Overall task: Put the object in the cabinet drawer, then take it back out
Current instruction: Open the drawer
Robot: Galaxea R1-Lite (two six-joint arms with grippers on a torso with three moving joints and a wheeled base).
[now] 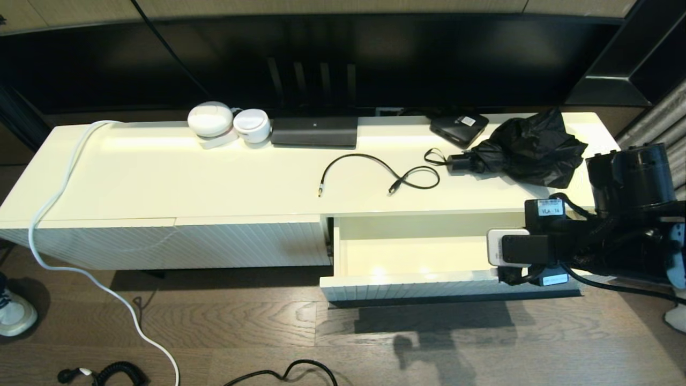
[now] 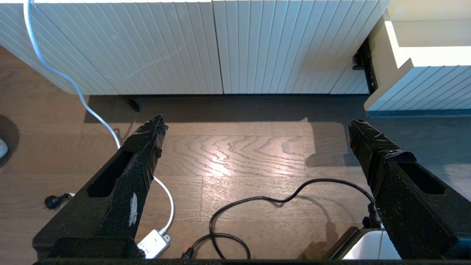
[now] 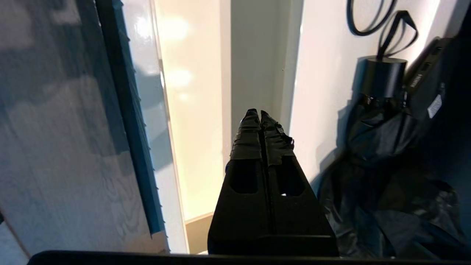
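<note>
While the cabinet drawer (image 1: 418, 252) stands pulled out with nothing seen inside, the folded black umbrella (image 1: 528, 147), judged the object, lies on the cabinet top (image 1: 161, 177); stowing and retrieval remain. The right gripper (image 3: 260, 114) is pressed fully together, empty, above the drawer.

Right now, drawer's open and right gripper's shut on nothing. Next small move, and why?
Probably open the right gripper and swing it toward the folded black umbrella on the cabinet top. The cabinet drawer stands pulled out and looks empty, and the closed fingers hold nothing. The left gripper hangs open over the floor.
</note>
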